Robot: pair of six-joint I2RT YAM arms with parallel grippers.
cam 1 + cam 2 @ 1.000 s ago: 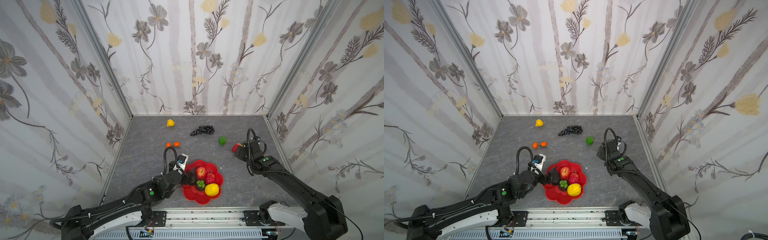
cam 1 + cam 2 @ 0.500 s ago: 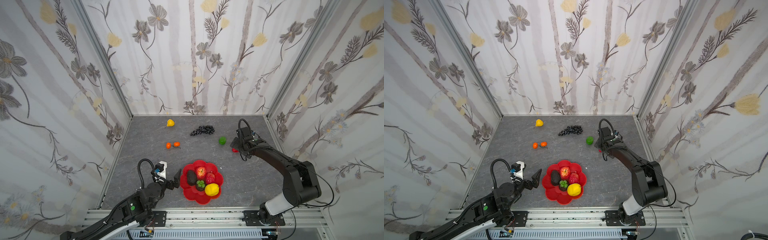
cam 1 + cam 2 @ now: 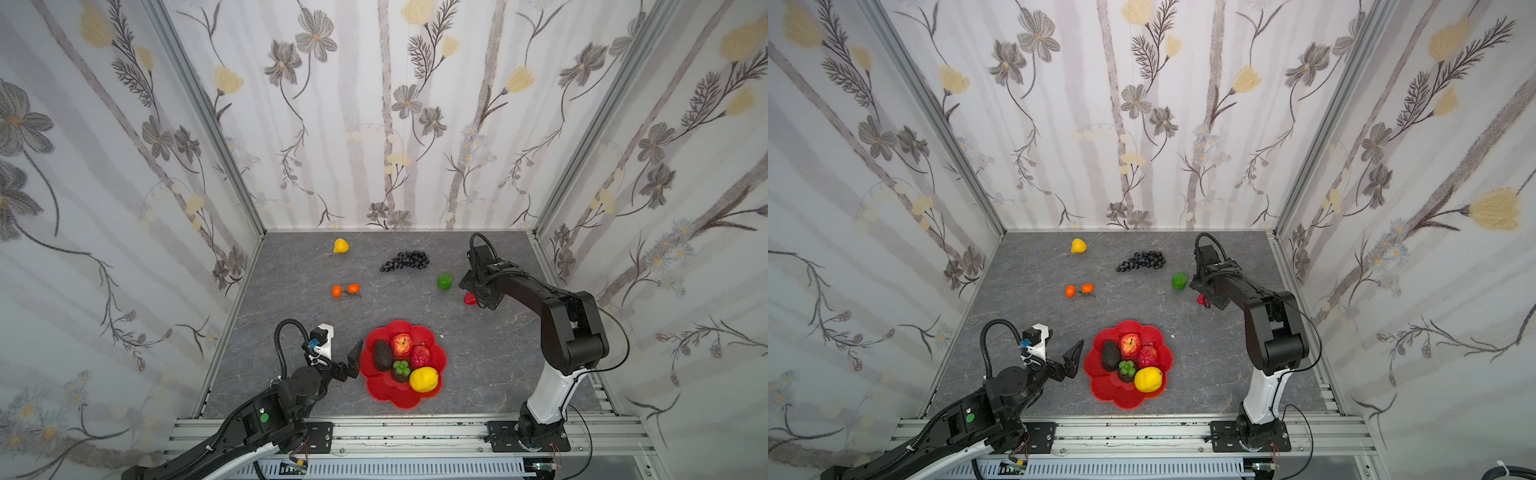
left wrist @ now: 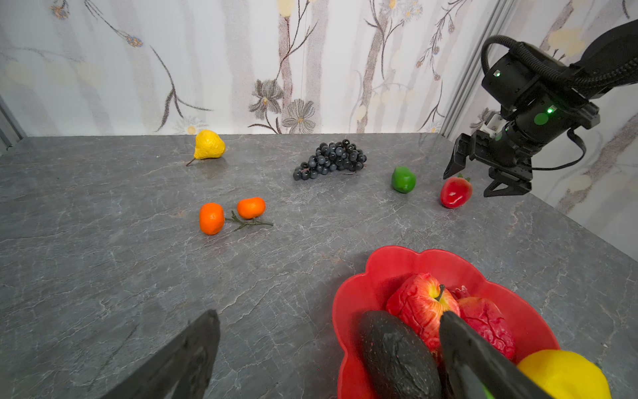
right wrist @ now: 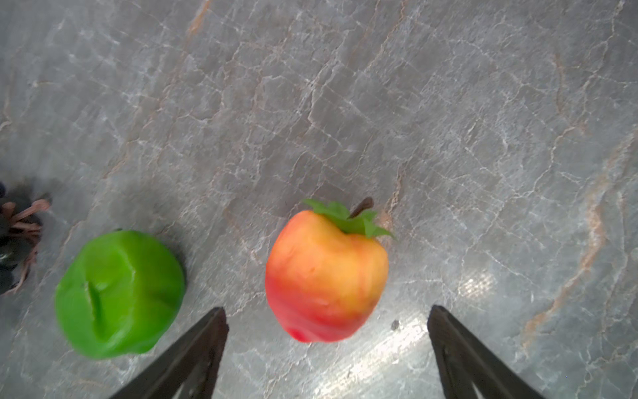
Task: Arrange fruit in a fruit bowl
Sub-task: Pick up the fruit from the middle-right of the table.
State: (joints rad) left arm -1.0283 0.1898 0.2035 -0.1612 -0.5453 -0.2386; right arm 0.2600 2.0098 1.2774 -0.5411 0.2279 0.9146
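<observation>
The red scalloped fruit bowl (image 3: 386,395) (image 3: 1108,392) (image 4: 366,286) holds a black avocado (image 3: 382,354), a red apple (image 3: 402,345), a dark red fruit (image 3: 420,356), a green-topped dark one (image 3: 400,370) and a lemon (image 3: 424,379). My left gripper (image 3: 345,361) (image 4: 329,316) stands open and empty just left of the bowl's rim. My right gripper (image 3: 475,294) (image 5: 326,311) is open, low over a red strawberry-like fruit (image 3: 469,298) (image 5: 324,273) that lies between its fingers and just beyond the tips, untouched. A green fruit (image 3: 444,281) (image 5: 117,293) lies beside it.
Loose on the grey table lie a yellow pear (image 3: 340,246) near the back wall, dark grapes (image 3: 405,261) and two small oranges (image 3: 345,289) on a stem. Flowered walls close in the back and both sides; a metal rail runs along the front.
My left gripper opened, left the avocado in the bowl and drew back to the left of the rim. My right arm swung round and lowered its open gripper over the red fruit.
</observation>
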